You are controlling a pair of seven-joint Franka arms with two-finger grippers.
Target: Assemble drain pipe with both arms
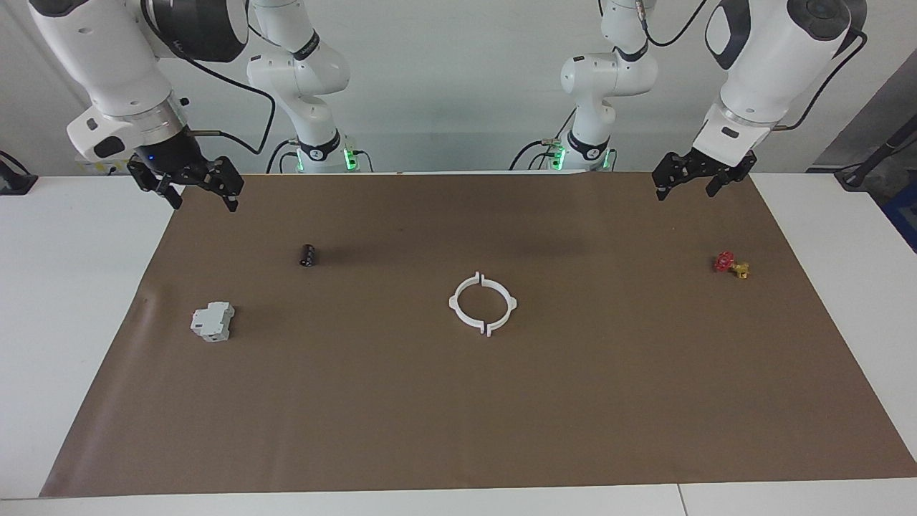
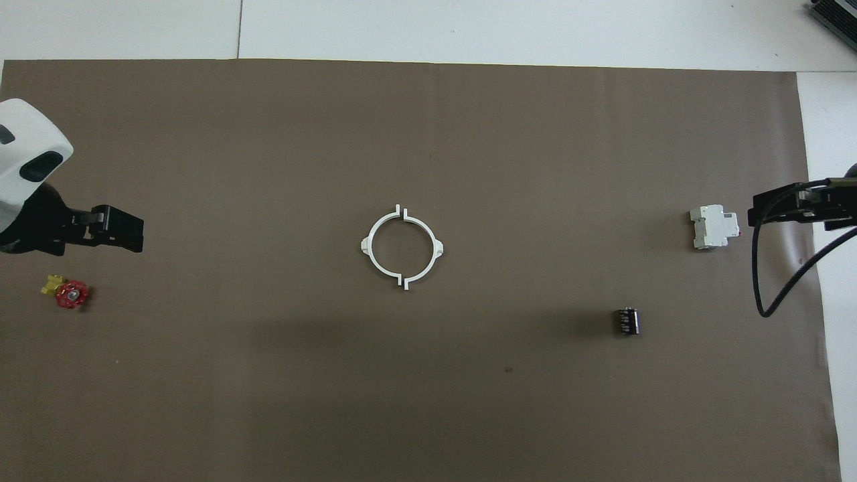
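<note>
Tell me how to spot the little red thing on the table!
Start at the brown mat and go to the left arm's end. The red valve lies there alone, nearer the robots than the white ring. It has a red wheel on a yellow body, the only bright colours here.

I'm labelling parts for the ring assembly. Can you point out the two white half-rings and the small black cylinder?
Half-ring toward the left arm's end (image 1: 503,297): facing view, on its outer arc.
Half-ring toward the right arm's end (image 1: 458,301): facing view, on its arc.
Black cylinder (image 1: 307,255): facing view, on its side.
</note>
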